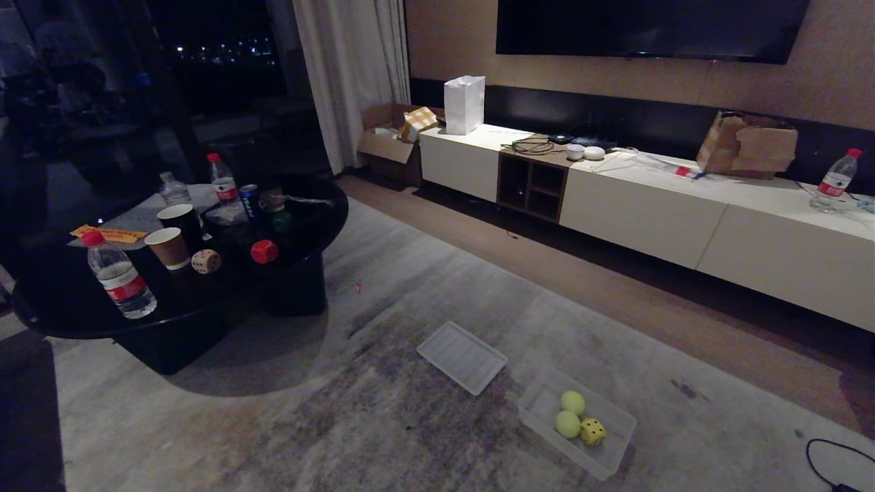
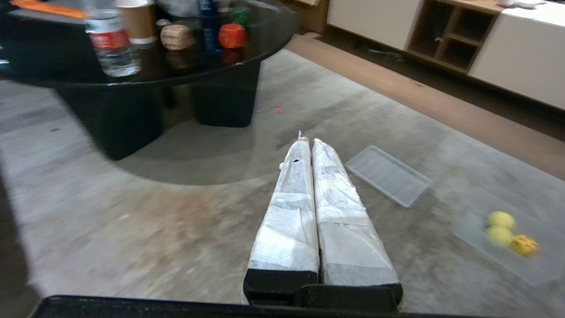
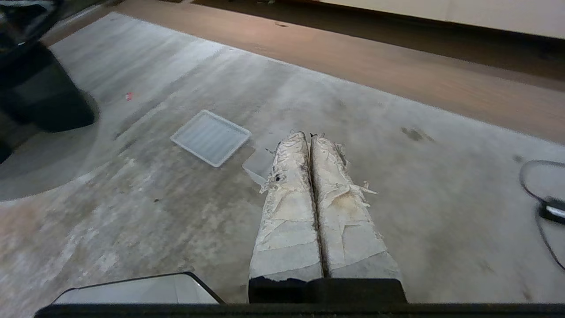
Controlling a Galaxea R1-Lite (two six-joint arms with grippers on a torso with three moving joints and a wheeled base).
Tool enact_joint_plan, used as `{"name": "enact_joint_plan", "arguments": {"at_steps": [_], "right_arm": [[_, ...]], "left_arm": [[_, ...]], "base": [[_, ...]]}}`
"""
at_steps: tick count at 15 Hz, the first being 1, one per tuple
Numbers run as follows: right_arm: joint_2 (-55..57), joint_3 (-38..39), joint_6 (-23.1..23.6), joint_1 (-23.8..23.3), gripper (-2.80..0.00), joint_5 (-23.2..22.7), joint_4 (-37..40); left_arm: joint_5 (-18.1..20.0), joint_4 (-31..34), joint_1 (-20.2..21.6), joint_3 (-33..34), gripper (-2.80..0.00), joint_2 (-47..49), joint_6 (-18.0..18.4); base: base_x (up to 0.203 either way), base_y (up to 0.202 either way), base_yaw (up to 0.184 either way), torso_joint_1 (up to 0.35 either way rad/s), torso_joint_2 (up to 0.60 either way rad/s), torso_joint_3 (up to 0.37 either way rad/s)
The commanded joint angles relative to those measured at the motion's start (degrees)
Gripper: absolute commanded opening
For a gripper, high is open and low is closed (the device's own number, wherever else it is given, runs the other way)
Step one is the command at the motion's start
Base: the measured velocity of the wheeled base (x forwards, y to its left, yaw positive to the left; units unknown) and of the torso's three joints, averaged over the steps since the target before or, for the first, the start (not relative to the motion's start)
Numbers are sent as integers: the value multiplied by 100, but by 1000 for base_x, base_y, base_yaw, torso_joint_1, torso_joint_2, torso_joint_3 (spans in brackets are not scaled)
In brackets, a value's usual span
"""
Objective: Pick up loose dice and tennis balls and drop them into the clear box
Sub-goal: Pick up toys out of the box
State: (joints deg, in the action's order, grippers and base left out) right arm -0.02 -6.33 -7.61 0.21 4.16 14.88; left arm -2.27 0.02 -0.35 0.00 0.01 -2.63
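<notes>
the clear box (image 1: 618, 437) is seen on the rug low and to the right of the head view, with two tennis balls (image 1: 573, 402) and the yellow die (image 1: 593, 431) already lying inside it, the three touching or nearly so; the flat ribbed lid (image 1: 462, 357) lies on the rug just beside it, towards the worktop. what remains loose is judged to be on the black worktop (image 1: 61, 307) at the left: the beige die (image 1: 206, 261) just beside a paper cup (image 1: 167, 247), the red die (image 1: 264, 251) near the worktop's nearer edge, and the dark green die (image 1: 281, 221) behind it, close to a can. the left end effector (image 2: 307, 140) is shown with its taped fingers pressed together and nothing between them, pointed over the rug between worktop and box; the right end effector (image 3: 309, 134) is likewise closed and empty, aimed at the rug by the corner of the box. neither is seen in the head view. the dice lie ahead and to the left of both, well apart from them, so the left arm is judged the nearer. being cubes, the dice offer no long axis to be matched. a closer approach to the worktop is thought to be needed before any reach.
</notes>
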Motion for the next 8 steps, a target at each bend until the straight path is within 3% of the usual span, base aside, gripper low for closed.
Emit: {"name": "enact_joint_plan", "arguments": {"at_steps": [1, 8], "right_arm": [[11, 0, -4, 6, -280, -2, 6], [11, 0, -4, 6, -280, 6, 6]], "left_arm": [[7, -2, 0, 9, -280, 8, 8], [-2, -2, 0, 9, -280, 8, 8]], "base": [[4, -7, 77, 7, 6, 7], [1, -7, 158, 4, -1, 4]]}}
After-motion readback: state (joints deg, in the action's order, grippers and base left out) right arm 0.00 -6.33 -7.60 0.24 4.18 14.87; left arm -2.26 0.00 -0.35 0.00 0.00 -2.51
